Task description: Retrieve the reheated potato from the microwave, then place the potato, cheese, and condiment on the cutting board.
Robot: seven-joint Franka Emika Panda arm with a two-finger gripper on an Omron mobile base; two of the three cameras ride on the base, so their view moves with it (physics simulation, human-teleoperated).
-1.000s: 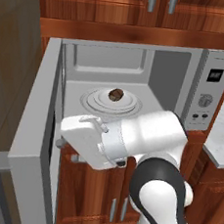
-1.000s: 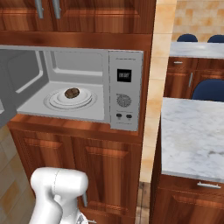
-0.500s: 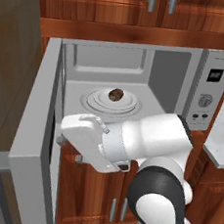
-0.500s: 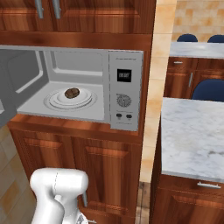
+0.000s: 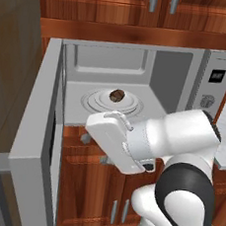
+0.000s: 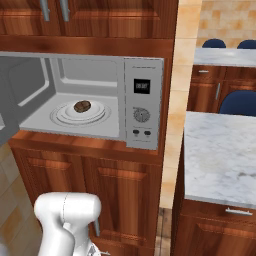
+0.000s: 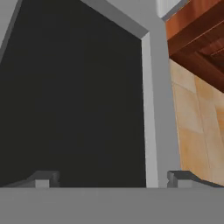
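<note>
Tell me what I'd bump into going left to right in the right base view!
Potato on the round plate inside the microwave → control panel with display and knob → tan tiled pillar → marble counter.

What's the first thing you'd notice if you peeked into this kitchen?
The microwave stands wide open, its grey door swung out to the left. A small brown potato sits alone on the round turntable inside. In front, below the opening, the big white robot arm reaches left towards the door.
</note>
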